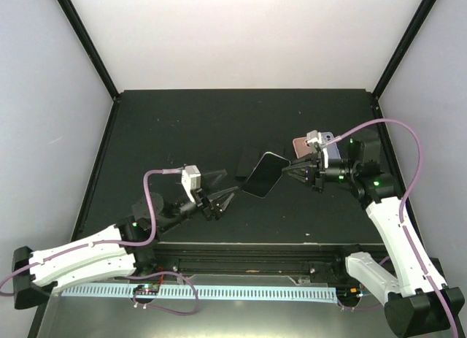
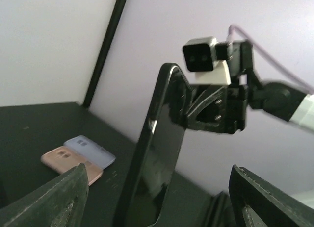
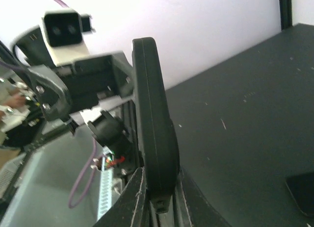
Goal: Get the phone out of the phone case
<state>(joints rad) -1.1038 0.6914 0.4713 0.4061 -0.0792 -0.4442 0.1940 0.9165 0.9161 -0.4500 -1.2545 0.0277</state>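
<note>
The right gripper (image 1: 290,170) is clamped on the phone (image 1: 264,174), which sits on edge in its black case (image 3: 153,134) just ahead of the left gripper (image 1: 225,190) – fingers spread wide, holding nothing – so peeling seems unstarted and next needs a pinch on the case's rim.

The left arm (image 1: 87,252) reached low from its base toward the middle of the table, and the left gripper (image 1: 223,204) had its fingers (image 2: 59,200) spread wide. The right arm (image 1: 390,225) rose, bent at the elbow and pointed left, with the right gripper (image 1: 290,169) clamped on the edge of the phone (image 1: 264,174).
</note>
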